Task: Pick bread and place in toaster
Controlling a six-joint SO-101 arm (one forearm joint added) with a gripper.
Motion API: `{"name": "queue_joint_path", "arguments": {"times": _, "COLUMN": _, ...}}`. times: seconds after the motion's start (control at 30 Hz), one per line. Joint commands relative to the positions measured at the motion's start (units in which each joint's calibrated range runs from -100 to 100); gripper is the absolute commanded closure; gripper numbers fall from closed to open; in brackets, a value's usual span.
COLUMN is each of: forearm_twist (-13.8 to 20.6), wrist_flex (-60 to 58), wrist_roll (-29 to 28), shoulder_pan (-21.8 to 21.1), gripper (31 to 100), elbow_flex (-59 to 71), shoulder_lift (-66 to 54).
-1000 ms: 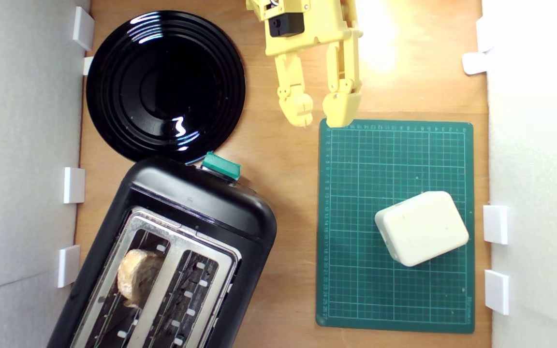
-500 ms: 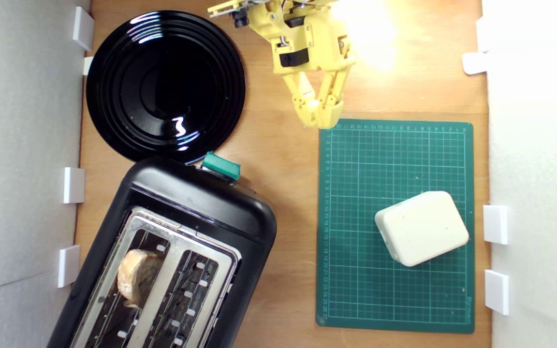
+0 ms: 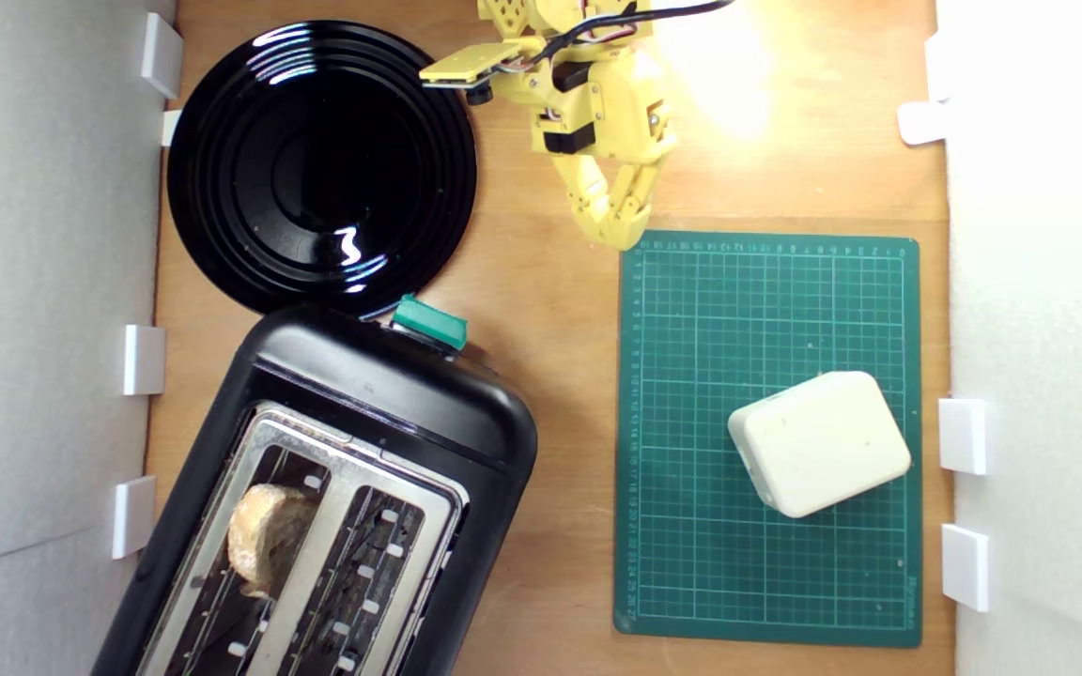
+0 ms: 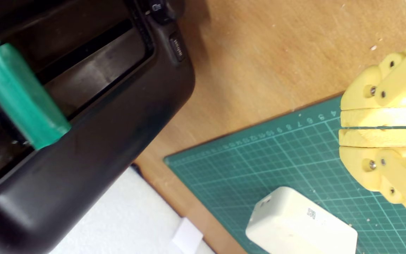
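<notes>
Bread (image 3: 264,535): sitting down in one slot of the toaster (image 3: 391,404), the slot nearer the exterior view's left, crust poking above the wire guards.
Gripper (image 3: 618,230): hanging empty over bare wood, tips just off the green mat's (image 3: 691,582) corner, well apart from the toaster.
Jaws: pressing together, only a hairline seam showing between them in the wrist view.
Arm: reaching in from the far edge, beside the black plate (image 3: 222,141).
Exterior view only: bread, both slots, plate.
Wrist view only: toaster's end wall, teal lever (image 4: 19,95) close up, sticker on the cream block (image 4: 301,225).
</notes>
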Motion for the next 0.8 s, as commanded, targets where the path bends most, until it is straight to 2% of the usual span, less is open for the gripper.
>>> {"name": "queue_joint_path", "arguments": {"times": 0.0, "forearm_twist": -0.03, "wrist_flex": 3.81, "wrist_roll": -0.22, "shoulder_pan": -0.73, "gripper": 89.4, "elbow_flex": 0.21, "shoulder_lift": -0.76}}
{"name": "queue_joint_path", "arguments": {"times": 0.2, "forearm_twist": -0.03, "wrist_flex": 9.79, "wrist_roll": -0.33, "shoulder_pan": -0.24, "gripper": 89.4, "elbow_flex": 0.21, "shoulder_lift": -0.76}}
{"name": "queue_joint_path", "arguments": {"times": 0.77, "forearm_twist": 0.60, "wrist_flex": 10.21, "wrist_roll": -0.28, "shoulder_pan": -0.40, "gripper": 89.1, "elbow_flex": 0.12, "shoulder_lift": -0.43}}
